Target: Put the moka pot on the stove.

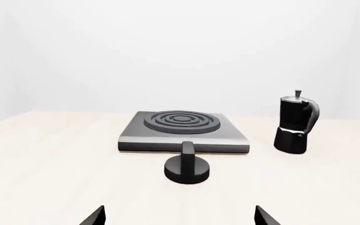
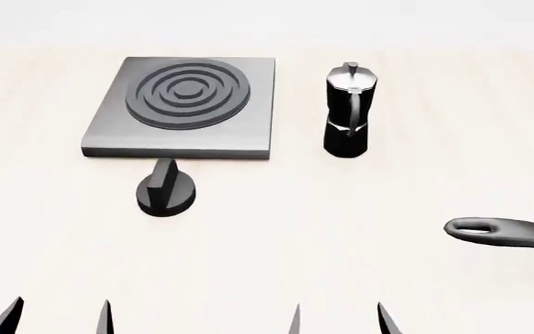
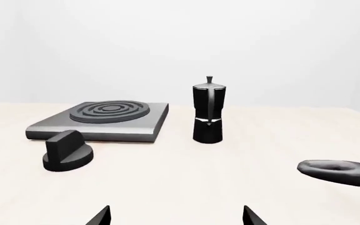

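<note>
Left gripper (image 2: 58,316): two dark fingers (image 2: 7,316) spread apart, nothing between them, tips low over the near edge of the table (image 2: 341,264). Right gripper (image 2: 338,319): likewise two fingers (image 2: 388,321) standing apart, clamped on nothing. Same in the wrist views, with the left pair (image 1: 95,216) and the right pair (image 3: 100,216) each showing only as tips, wide open above bare tabletop.

Farther out from the left gripper, one round black knob (image 2: 165,189) lying on the table, with a raised bar across its top, just in front of the stove and not touching it. Beyond that, one stove (image 2: 185,104): flat, square, dark grey, bearing a single burner of raised concentric rings, nothing on it.

Out from the right gripper, one dark handle (image 2: 503,231) coming in from the right edge of the head view, the rest of that object out of frame.

One moka pot (image 2: 348,111) standing upright on the table just beside the stove's right edge, apart from it, black with a silvery lid and knob, well away from both grippers.
</note>
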